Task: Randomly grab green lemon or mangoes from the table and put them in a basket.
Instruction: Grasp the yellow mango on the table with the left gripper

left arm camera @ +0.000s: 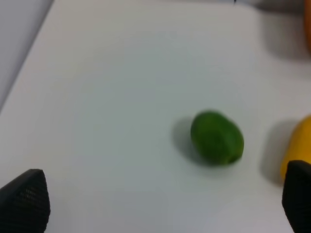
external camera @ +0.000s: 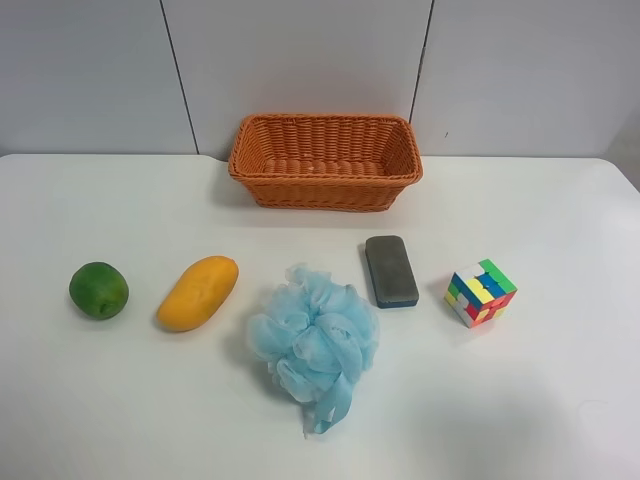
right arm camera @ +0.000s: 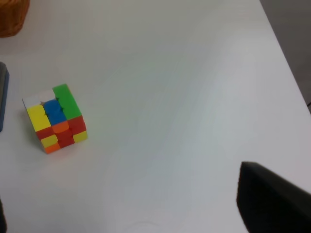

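Note:
The green lemon (external camera: pixel 98 290) lies on the white table (external camera: pixel 120 410) at the exterior high view's left, with the yellow-orange mango (external camera: pixel 198 292) just beside it. The orange wicker basket (external camera: pixel 325 160) stands at the back centre and looks empty. No arm shows in the exterior high view. In the left wrist view my left gripper (left arm camera: pixel 163 179) is open and empty, with its fingers (left arm camera: pixel 26 199) spread wide. The lemon (left arm camera: pixel 216 138) lies ahead between them, and the mango's edge (left arm camera: pixel 297 145) shows beside it. My right gripper (right arm camera: pixel 124 194) looks open and empty over bare table.
A light blue bath pouf (external camera: pixel 315 340) lies front centre, a grey eraser block (external camera: pixel 390 270) behind it, and a colourful puzzle cube (external camera: pixel 480 292) further toward the exterior high view's right. The cube (right arm camera: pixel 56 119) also shows in the right wrist view, with the table's edge (right arm camera: pixel 286 63) beyond it.

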Controlling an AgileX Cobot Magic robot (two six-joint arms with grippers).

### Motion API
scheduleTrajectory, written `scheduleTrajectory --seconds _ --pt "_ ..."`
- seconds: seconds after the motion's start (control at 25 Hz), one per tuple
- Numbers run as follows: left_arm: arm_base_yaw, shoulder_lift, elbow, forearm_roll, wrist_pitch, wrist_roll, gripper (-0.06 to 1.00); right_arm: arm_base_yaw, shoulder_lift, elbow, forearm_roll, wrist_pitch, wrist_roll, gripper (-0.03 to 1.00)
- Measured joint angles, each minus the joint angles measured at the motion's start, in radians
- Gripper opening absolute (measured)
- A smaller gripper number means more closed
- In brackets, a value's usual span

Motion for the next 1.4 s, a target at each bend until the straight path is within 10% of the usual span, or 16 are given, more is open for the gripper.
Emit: scheduleTrajectory --seconds 0.4,0.68,1.04,1.4 --pt "-0.018 0.727 -0.484 -0.237 -0.102 0.263 0.95 0.000 0.000 0.000 0.000 0.000 0.000 0.93" --pt "-0.265 1.113 -0.728 -0.275 -0.016 0.315 0.95 0.000 0.000 0.000 0.000 0.000 0.000 0.93" --pt "-0.490 1.485 -0.758 -0.175 0.102 0.314 0.95 0.000 0.000 0.000 0.000 0.000 0.000 0.93" --pt "-0.525 1.663 -0.714 -0.176 0.059 0.314 0.95 0.000 0.000 0.000 0.000 0.000 0.000 0.93"
